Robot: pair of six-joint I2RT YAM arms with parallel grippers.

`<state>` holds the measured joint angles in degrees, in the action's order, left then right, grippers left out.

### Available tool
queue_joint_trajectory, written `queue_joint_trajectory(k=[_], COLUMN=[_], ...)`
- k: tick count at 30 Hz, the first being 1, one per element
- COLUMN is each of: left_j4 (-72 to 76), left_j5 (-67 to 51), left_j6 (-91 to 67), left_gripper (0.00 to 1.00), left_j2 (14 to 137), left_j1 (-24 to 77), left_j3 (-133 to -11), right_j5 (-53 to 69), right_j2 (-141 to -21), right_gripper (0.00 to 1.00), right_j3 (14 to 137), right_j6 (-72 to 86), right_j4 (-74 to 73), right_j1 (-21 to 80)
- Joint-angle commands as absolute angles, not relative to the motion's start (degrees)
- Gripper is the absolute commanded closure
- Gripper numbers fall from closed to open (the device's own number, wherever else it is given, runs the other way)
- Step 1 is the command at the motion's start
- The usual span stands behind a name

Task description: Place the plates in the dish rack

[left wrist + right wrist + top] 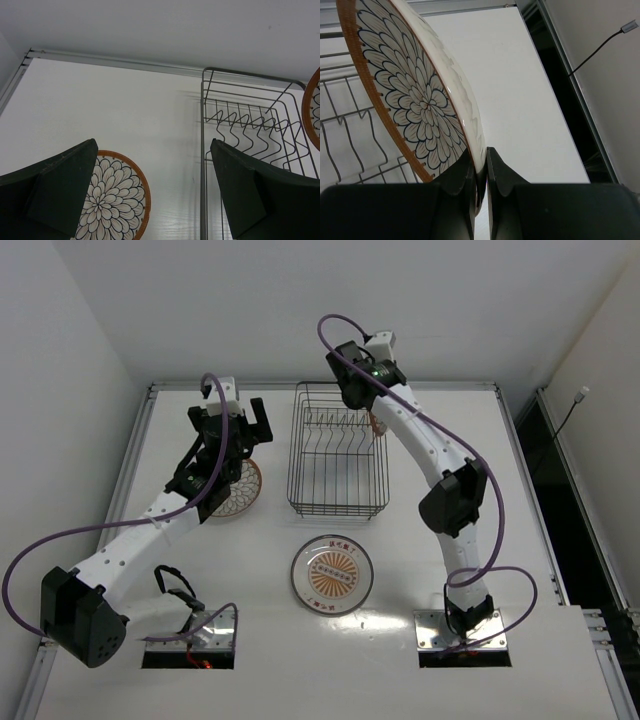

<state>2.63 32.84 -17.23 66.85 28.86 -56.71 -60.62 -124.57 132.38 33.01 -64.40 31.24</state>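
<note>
Right tool (480,167) clamped on the rim of one petal plate (420,100), pinch at the upper edge, rest of the plate hanging down and out past the fingers; it hangs over the far right side of the rack (340,508). Left tool (154,145) wide open, nothing in it, hovering above the 2nd petal plate (112,200), which lies flat on the bench (500,490) just left of the rack; sunburst plate (332,574) flat too, near side of the rack, apart from it.

Handling, my read: glazed ceramic, so stiff, fairly heavy for a rim pinch, slick, chips if knocked on wire; rim's the only hold, and a flat plate prob needs an edge tipped up first.

Held plate's on edge but tilted, not upright; patterned face toward the rack. Round, so no long axis; what counts is edge down, between prongs. Rack's long side runs away from the arm bases.
</note>
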Motion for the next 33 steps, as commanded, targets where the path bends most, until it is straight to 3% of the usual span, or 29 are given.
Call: queue_joint_trajectory(k=[1, 21, 33], left_j4=[5.0, 5.0, 5.0], left_j5=[33.6, 33.6, 34.1], left_j6=[-18.0, -18.0, -18.0], left_gripper=[0.05, 0.05, 0.05], left_j2=[65.1, 64.6, 64.6], left_j1=[29.2, 29.2, 29.2], left_j3=[-56.4, -56.4, -56.4], right_j5=[-68.3, -68.4, -65.0], right_j2=[-124.4, -130.7, -131.3], right_gripper=[1.0, 1.0, 0.87], right_j3=[136.0, 134.8, 131.9], right_j6=[33.0, 33.6, 35.4], right_j4=[-59.6, -60.7, -59.2], right_j1=[31.1, 32.7, 37.3])
